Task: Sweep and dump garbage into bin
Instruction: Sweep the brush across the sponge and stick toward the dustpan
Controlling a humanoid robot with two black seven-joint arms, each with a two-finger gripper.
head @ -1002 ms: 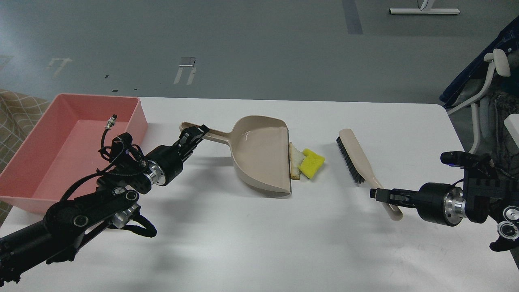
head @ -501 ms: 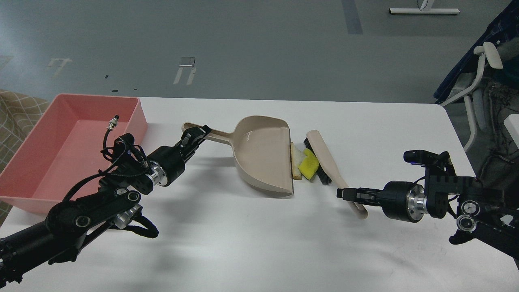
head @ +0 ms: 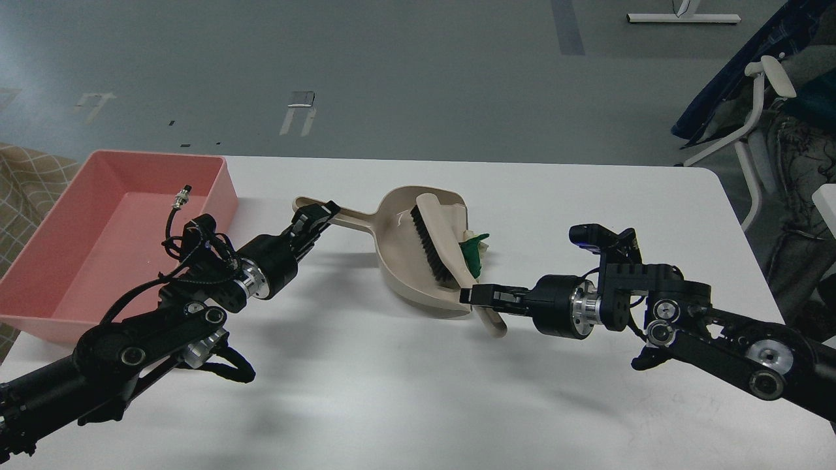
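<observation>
The beige dustpan (head: 405, 258) lies mid-table with its handle pointing left. My left gripper (head: 315, 217) is shut on that handle. My right gripper (head: 475, 297) is shut on the handle of a beige brush (head: 441, 243), whose black bristles lie inside the pan. The sponge piece (head: 471, 254) shows its green face at the pan's right lip, behind the brush. A bit of the whitish bread slice (head: 481, 245) shows beside it. The pink bin (head: 98, 235) stands at the table's left end, apart from both grippers.
The white table's far edge (head: 457, 163) runs behind the dustpan. A white chair frame (head: 751, 130) and dark cloth stand off the table's right end. My left arm's cable connector (head: 179, 196) rises in front of the bin's right wall.
My right arm has swept the brush leftward, from well right of the scraps into the dustpan. The scraps were pushed to the pan's lip and the sponge turned green face up. The left arm held still.
</observation>
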